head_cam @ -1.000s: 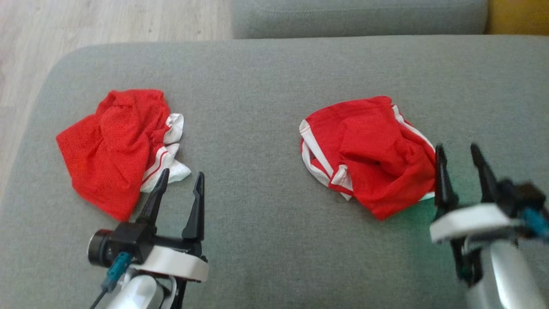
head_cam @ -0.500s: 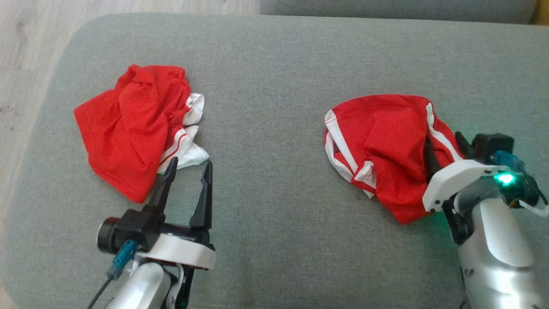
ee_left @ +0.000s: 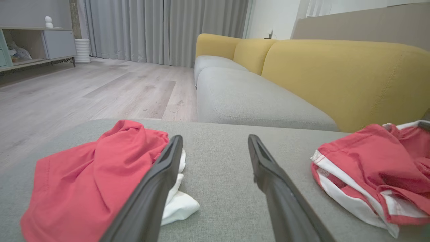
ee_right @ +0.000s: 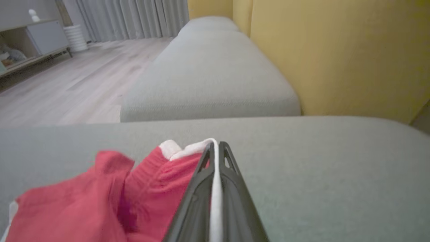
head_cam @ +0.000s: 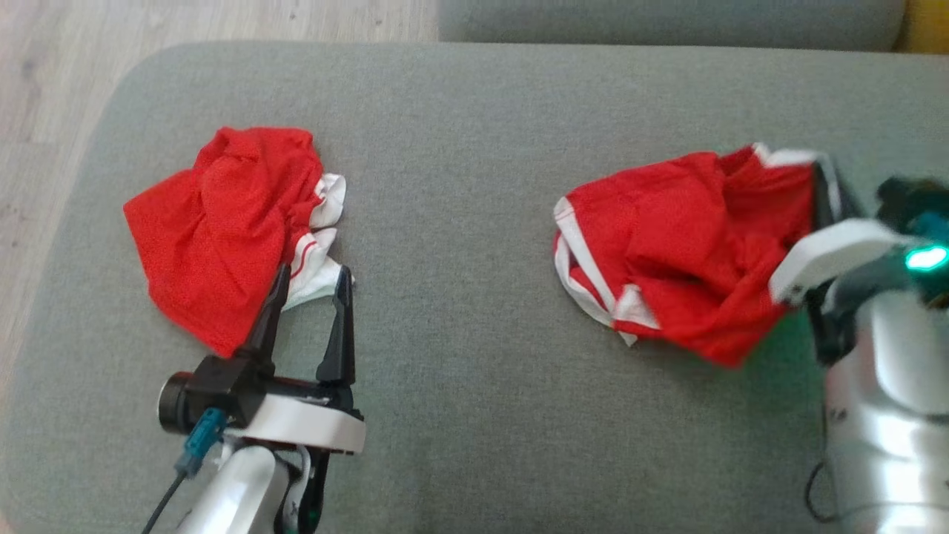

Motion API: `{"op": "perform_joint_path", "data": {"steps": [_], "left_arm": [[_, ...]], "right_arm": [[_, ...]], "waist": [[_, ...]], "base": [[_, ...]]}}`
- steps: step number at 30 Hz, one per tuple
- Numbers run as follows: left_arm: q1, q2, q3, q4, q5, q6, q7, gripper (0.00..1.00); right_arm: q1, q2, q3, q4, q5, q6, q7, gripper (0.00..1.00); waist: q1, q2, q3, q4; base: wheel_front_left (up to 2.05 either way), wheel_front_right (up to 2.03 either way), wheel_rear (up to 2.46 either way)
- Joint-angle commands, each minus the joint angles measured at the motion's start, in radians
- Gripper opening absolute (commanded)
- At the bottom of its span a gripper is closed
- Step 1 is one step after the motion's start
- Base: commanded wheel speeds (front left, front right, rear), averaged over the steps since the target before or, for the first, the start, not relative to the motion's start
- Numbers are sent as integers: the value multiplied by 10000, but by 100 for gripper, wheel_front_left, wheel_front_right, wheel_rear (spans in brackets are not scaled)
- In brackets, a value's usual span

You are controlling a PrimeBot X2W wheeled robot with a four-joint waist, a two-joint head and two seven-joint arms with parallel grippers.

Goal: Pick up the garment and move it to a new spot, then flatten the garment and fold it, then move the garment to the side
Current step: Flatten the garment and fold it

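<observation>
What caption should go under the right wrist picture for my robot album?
Right end effector pinching the white edge of a red garment on a grey sofa cushion.

garment (head_cam: 682, 252): I'm seeing thin red cloth, matt, with white trim
cushion (head_cam: 474, 430): I'm seeing grey woven fabric, matt, slightly rough
floor (head_cam: 44, 111): I'm seeing pale wood planks, smooth
fingers (ee_left: 158, 188): I'm seeing dark matt plastic
</observation>
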Motion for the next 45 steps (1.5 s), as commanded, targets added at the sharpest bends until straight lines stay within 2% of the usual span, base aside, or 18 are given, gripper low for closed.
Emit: {"op": "perform_joint_path", "data": {"steps": [1,8,14,21,26,27,28,32,35,38,45], "left_arm": [[-144,37,464,-217,101,-29,-95,100],[39,-216,760,-217,192,-124,-95,100],[283,-437,1083,-317,312,-207,-95,100],[545,-629,1311,-392,458,-360,-95,100],[467,-700,1327,-294,552,-542,-95,100],[425,-719,1306,-245,569,-582,-95,100],[378,-750,1278,-197,589,-620,-95,100],[254,-872,1191,-55,647,-715,-95,100],[261,-877,1261,-20,667,-731,-95,100],[362,-863,1383,-11,686,-704,-95,100],[573,-867,1630,-124,752,-716,-95,100]], "right_arm": [[-703,-35,7,-700,-304,-7,-80,0],[-1628,-206,-565,-2012,-1235,-7,257,0],[-2271,-513,-64,-3327,-1647,-7,395,0],[-1057,-242,2535,-4382,-652,-7,788,0],[245,-70,4974,-3427,468,-7,658,0],[394,-56,5502,-3087,609,-7,509,54],[526,-48,5975,-2729,841,-7,393,100],[647,-40,7436,-1923,1734,-7,-234,100],[601,-38,7489,-1787,2174,-7,-728,100],[681,-38,6876,-1806,2334,-7,-1176,100],[1632,-37,4641,-2564,2059,-7,-1829,100]], "waist": [[0,0,-189,-55],[0,0,-624,64],[0,0,-972,344],[0,0,-908,600],[0,0,-657,700],[0,0,-622,733],[0,0,-602,779],[0,0,-590,906],[0,0,-635,842],[0,0,-751,674],[0,0,-1047,-35]], "base": [[0,0,0],[0,0,0],[0,0,0],[0,0,0],[0,0,0],[0,0,0],[0,0,0],[0,0,0],[0,0,0],[0,0,0],[0,0,0]]}}
